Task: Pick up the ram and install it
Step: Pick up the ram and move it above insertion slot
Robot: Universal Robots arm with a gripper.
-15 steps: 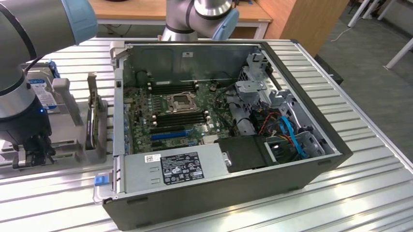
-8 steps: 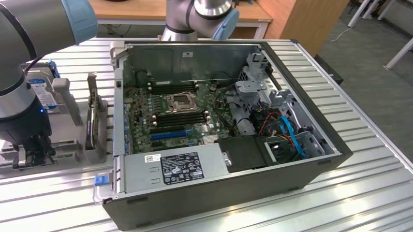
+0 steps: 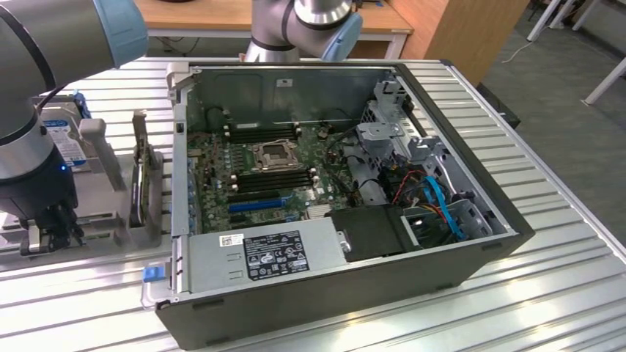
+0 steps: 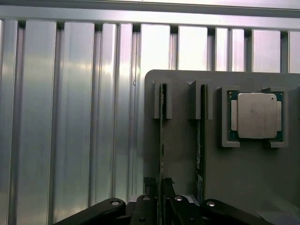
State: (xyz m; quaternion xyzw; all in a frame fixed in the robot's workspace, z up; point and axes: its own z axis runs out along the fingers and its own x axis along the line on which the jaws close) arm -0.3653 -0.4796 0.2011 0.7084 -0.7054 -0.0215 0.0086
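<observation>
The ram (image 4: 161,136) is a thin green stick standing on edge in a slot of the grey holder (image 4: 180,154). My gripper (image 4: 161,186) sits over its near end, with dark fingertips (image 4: 150,185) pressed close on both faces of the stick. A second stick (image 4: 200,140) stands in the neighbouring slot. In the exterior view the gripper (image 3: 49,233) hangs low over the holder (image 3: 108,220), at the view's left of the open computer case (image 3: 440,257). The motherboard's long black memory slots (image 3: 278,178) lie beside the processor socket (image 3: 271,154).
A processor chip (image 4: 256,116) rests in a pocket of the holder. A dark expansion card (image 3: 146,183) and a silver hard drive (image 3: 67,139) stand upright in the same holder. The ribbed aluminium table (image 4: 70,117) runs around everything. The power supply (image 3: 264,257) fills the case's near corner.
</observation>
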